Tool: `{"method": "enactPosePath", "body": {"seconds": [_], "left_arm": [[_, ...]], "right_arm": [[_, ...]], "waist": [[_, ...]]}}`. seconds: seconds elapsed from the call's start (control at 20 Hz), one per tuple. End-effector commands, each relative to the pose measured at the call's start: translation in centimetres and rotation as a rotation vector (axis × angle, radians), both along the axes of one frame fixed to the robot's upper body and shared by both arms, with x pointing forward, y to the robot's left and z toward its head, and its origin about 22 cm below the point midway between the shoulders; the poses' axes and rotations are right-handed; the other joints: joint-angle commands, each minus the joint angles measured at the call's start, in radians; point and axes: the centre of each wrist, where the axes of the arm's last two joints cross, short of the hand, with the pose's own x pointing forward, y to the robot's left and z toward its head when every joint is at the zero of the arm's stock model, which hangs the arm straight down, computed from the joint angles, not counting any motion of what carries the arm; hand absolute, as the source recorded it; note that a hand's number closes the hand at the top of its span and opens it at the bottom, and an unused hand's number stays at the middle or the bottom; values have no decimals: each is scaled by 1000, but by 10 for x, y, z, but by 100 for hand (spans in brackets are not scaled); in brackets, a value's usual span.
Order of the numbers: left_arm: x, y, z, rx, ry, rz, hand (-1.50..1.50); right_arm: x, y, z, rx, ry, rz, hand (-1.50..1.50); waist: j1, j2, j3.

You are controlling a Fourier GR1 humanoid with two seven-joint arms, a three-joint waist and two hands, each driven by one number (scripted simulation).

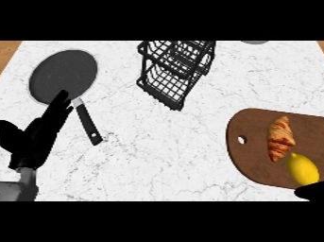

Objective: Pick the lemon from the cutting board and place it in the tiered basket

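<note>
Wide white marble counter (164,142) fills the view, with strips of wooden floor showing at the far left and right corners. On it, far centre, sits the black wire tiered basket (174,71), its mesh tiers leaning toward the near side, nothing visible inside it. Over at the right, the brown wooden cutting board (251,151) lies flat, rounded corners, a small hole near its left edge. Far left, a dark round frying pan (63,73) rests on the marble, its black handle running down toward the near side.

Now the left hand (35,134): it is raised at the left edge, fingers straight and held up, thumb spread off to the side, holding nothing, just beside the pan's handle. The right hand (321,191) only peeks in at the lower right corner, a dark shape at the near edge of the board; whether those fingers are apart or curled, I cannot tell.

On the board, a golden croissant (281,138) lies lengthwise. Right below it, touching or nearly so, the yellow lemon (302,169) sits on the board's near end, close above the right hand.
</note>
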Motion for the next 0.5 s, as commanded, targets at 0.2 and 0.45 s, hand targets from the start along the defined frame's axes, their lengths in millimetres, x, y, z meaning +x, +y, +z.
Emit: {"method": "enactPosePath", "body": {"seconds": [0.2,0.45], "left_arm": [[2,5,3,-11,3,9,0],[-6,-11,-13,-23,2,13,0]], "right_arm": [[27,38,14,-35,77,-147,-150],[22,38,-26,-39,137,-190,-150]], "waist": [[-7,0,6],[-18,-2,7]]}}
